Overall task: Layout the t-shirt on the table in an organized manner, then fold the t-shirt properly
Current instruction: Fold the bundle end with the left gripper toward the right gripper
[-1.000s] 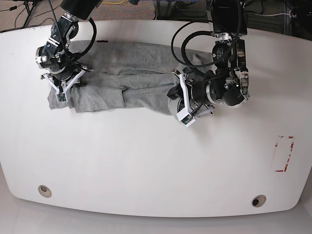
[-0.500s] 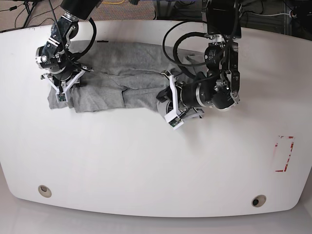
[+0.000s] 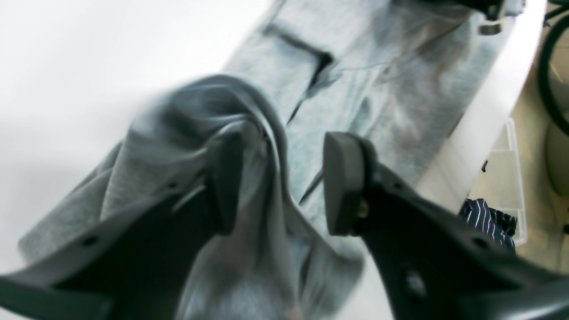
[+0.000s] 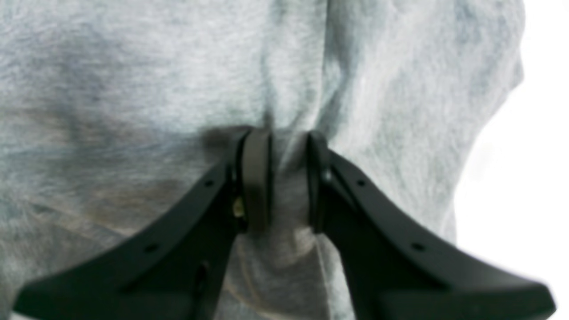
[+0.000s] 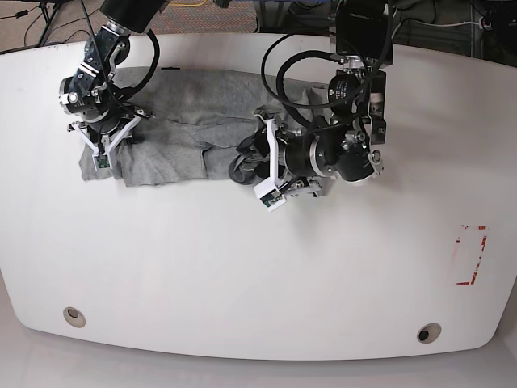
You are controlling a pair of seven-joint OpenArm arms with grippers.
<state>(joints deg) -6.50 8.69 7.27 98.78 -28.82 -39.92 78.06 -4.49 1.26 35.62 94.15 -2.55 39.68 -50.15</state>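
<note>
The light grey t-shirt (image 5: 186, 137) lies bunched along the back left of the white table (image 5: 242, 267). My left gripper (image 5: 246, 166) is over the shirt's right end. In the left wrist view this gripper (image 3: 282, 186) is open. A raised fold of the t-shirt (image 3: 200, 115) drapes against one of its fingers (image 3: 226, 182). My right gripper (image 5: 103, 153) is at the shirt's left end. The right wrist view shows that gripper (image 4: 286, 178) shut on a pinched fold of the t-shirt (image 4: 133, 66).
A red-outlined rectangle (image 5: 471, 255) marks the table's right side. Two grey grommet holes (image 5: 73, 315) (image 5: 428, 332) sit near the front edge. Past the table's back edge stands a clear bin (image 3: 511, 178) with striped cloth. Black cables loop above my left arm.
My left arm has swung leftward in the base view, dragging the shirt's right end toward the middle, and its jaws have opened. The right arm has not moved.
</note>
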